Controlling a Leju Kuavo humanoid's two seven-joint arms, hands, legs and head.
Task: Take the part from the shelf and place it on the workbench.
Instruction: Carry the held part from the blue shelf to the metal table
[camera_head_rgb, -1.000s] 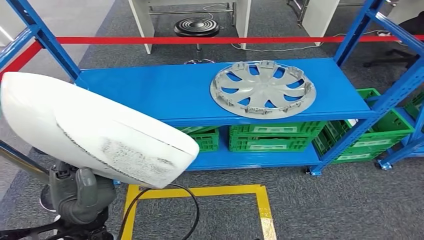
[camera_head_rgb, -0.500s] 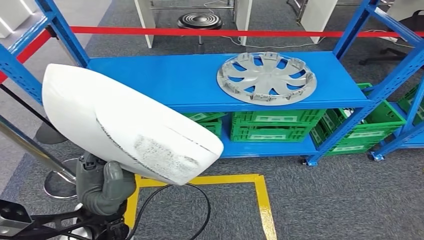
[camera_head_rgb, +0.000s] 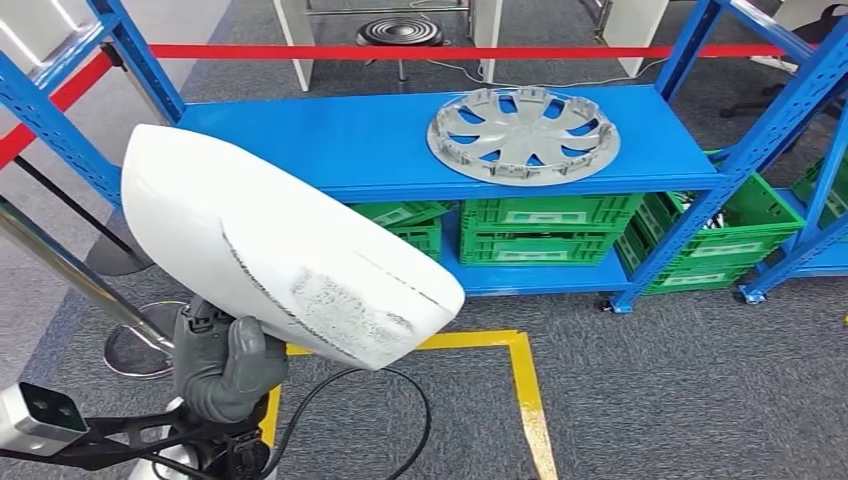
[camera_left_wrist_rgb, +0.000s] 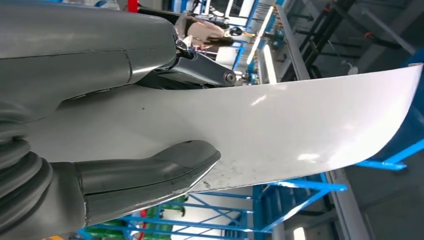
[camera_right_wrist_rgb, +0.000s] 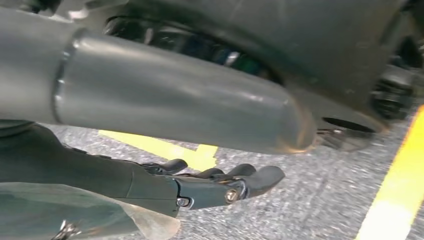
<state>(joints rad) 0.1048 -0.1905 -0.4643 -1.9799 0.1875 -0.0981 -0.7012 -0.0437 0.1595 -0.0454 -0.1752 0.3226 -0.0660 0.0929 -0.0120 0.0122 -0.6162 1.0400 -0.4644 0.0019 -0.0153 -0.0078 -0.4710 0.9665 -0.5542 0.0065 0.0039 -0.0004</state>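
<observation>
The blue shelf (camera_head_rgb: 330, 150) runs across the far side of the head view, its front edge just beyond the white part (camera_head_rgb: 280, 255). A grey hubcap (camera_head_rgb: 522, 135) lies flat toward the shelf's right end; the left half of the top board is bare. Green crates (camera_head_rgb: 545, 235) sit on the lower board. A red bar (camera_head_rgb: 450, 50) spans the uprights behind. In front of the shelf there is open grey carpet (camera_head_rgb: 690, 390) marked with a yellow line (camera_head_rgb: 525, 385).

The left arm comes up from the lower left, and the left robot hand (camera_head_rgb: 222, 365) sits under the part's near lower edge. The part is off the shelf, tilted, its high end toward the left upright. In the left wrist view the left robot hand (camera_left_wrist_rgb: 100, 125) clamps the part (camera_left_wrist_rgb: 300, 130), thumb on one face and fingers (camera_left_wrist_rgb: 200, 67) on the other.

In the right wrist view the right robot hand (camera_right_wrist_rgb: 200, 187) hangs over the carpet, fingers loosely apart and holding nothing.
</observation>
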